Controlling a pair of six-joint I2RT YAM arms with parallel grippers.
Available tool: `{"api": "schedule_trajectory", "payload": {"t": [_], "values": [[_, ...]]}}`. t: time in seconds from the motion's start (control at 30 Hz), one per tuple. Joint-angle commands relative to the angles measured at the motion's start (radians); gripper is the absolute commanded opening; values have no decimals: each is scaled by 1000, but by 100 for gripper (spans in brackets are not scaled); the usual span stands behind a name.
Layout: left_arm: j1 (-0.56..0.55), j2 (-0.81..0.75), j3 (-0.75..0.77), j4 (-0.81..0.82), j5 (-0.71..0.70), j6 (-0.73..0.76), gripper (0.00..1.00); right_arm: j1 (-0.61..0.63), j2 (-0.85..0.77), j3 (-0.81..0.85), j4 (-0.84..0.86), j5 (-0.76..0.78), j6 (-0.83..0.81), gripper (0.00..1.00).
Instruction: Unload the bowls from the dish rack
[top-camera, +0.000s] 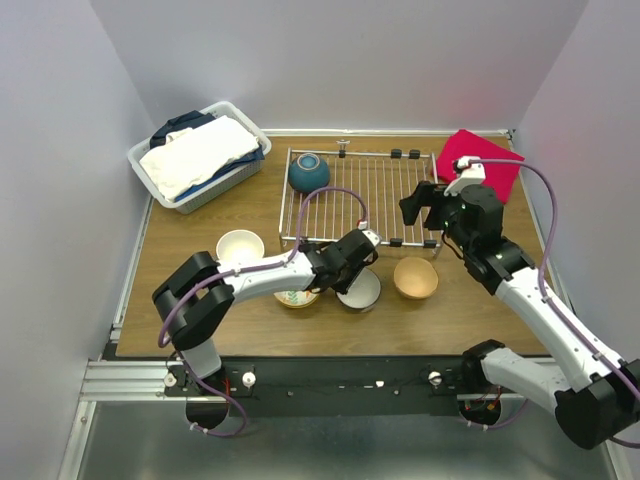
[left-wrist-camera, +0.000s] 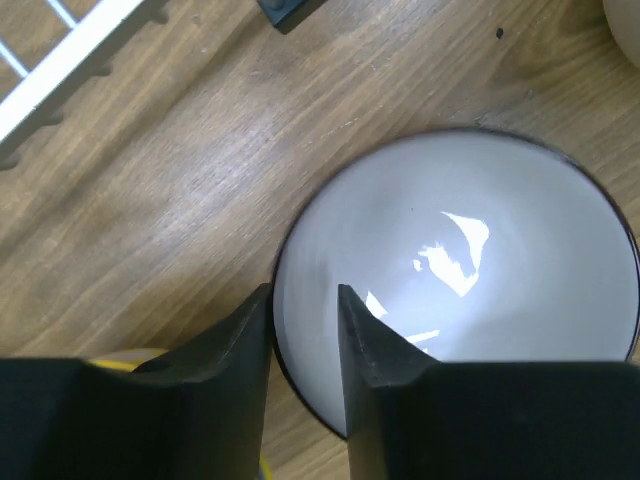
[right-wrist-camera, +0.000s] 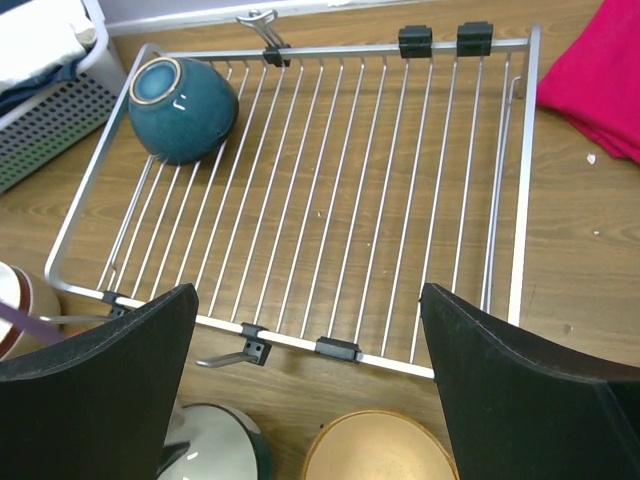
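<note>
The silver wire dish rack (top-camera: 400, 154) lies at the table's middle back and holds one teal bowl (top-camera: 308, 172) lying on its side at the far left corner. It shows in the right wrist view as the rack (right-wrist-camera: 350, 48) and the teal bowl (right-wrist-camera: 185, 110). My left gripper (top-camera: 360, 264) is partly open around the rim of a white bowl (top-camera: 360, 292) that sits on the table in front of the rack. One of the fingers (left-wrist-camera: 390, 370) is inside the bowl (left-wrist-camera: 470, 300) and one is outside. My right gripper (top-camera: 425, 207) hovers open and empty over the rack's right near part.
On the table in front of the rack stand a cream bowl (top-camera: 240, 245), a floral bowl (top-camera: 296, 298) under my left arm, and a tan bowl (top-camera: 415, 277). A white laundry basket (top-camera: 146, 166) stands at the back left. A red cloth (top-camera: 485, 160) lies at the back right.
</note>
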Motion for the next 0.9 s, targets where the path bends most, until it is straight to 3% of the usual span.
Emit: {"api": "schedule_trajectory", "payload": {"t": [0.0, 0.2, 0.37, 0.6, 0.87], "values": [[17, -95, -9, 2, -20, -16, 50, -3, 46, 42, 49, -27, -7, 100], [66, -204, 16, -17, -40, -4, 74, -3, 96, 75, 58, -38, 22, 100], [129, -279, 54, -64, -101, 94, 98, -3, 87, 81, 63, -32, 24, 100], [198, -285, 112, -9, -260, 370, 99, -3, 17, 75, 34, 11, -7, 100], [243, -92, 256, 89, -325, 652, 99, -3, -77, 59, -49, 27, -12, 100]]}}
